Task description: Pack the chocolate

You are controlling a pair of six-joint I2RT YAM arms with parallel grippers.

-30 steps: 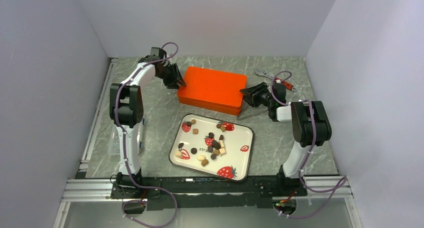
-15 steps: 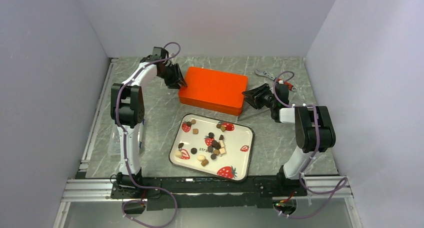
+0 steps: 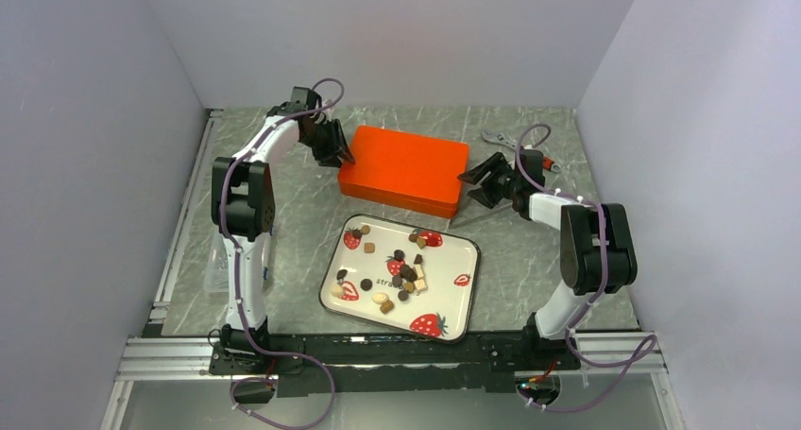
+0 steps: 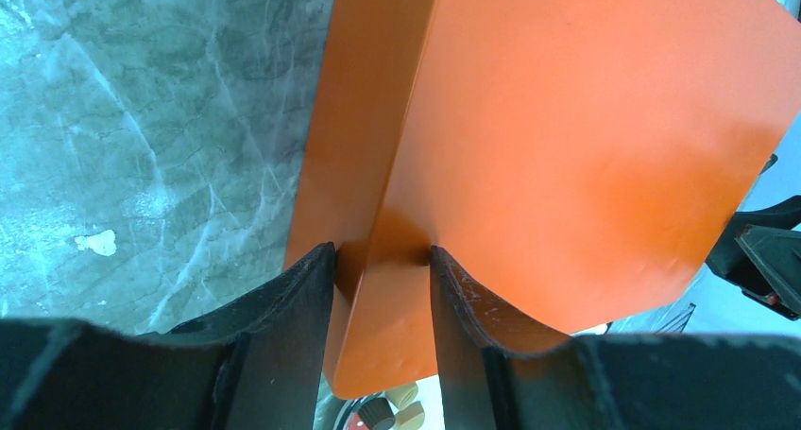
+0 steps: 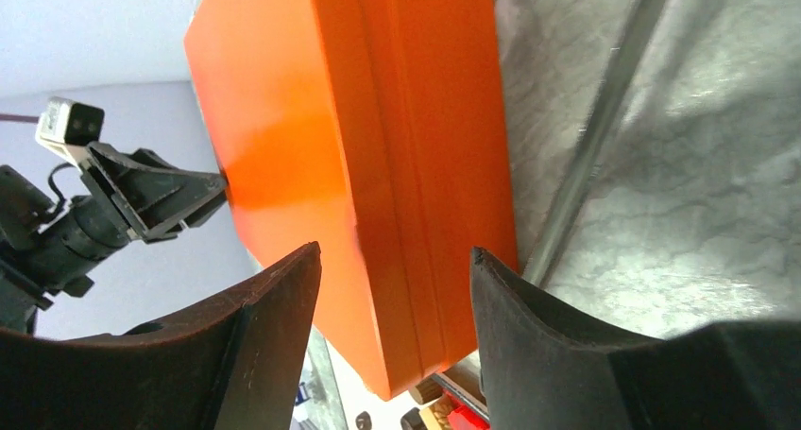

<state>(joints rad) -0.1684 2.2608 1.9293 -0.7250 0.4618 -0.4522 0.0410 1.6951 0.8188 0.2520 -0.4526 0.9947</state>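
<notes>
A: Take the orange box [image 3: 404, 170] as the landmark. How do things lie on the worktop [image 3: 529, 260]?

B: The box sits closed at the back of the marbled surface, lid down on its base. The left hand [image 4: 383, 269] is at the box's left end, and its wrist view shows the two fingers pinched on the lid's corner edge. The right hand [image 5: 392, 260] is at the opposite end with its fingers spread apart; the box edge stands between them, not touched as far as I can see.

A: And the chocolate?

B: Just in front of the box lies the strawberry-printed tray [image 3: 453, 298], and the chocolates [image 3: 401, 269] are scattered loose on it, brown, dark and pale pieces, most bunched near the tray's middle. None shows inside the box, though with the lid down its inside is hidden.

A: So how far along is the packing?

B: My judgement: the pieces on the tray are not packed. With one hand clamped on the lid and the other framing the far end, the step looks to be about the lid itself.

A: Anything in the way?

B: A thin grey streak marks the worktop at the box's front right corner. A red-handled wrench lies beyond the box's right end, behind the right arm.
</notes>
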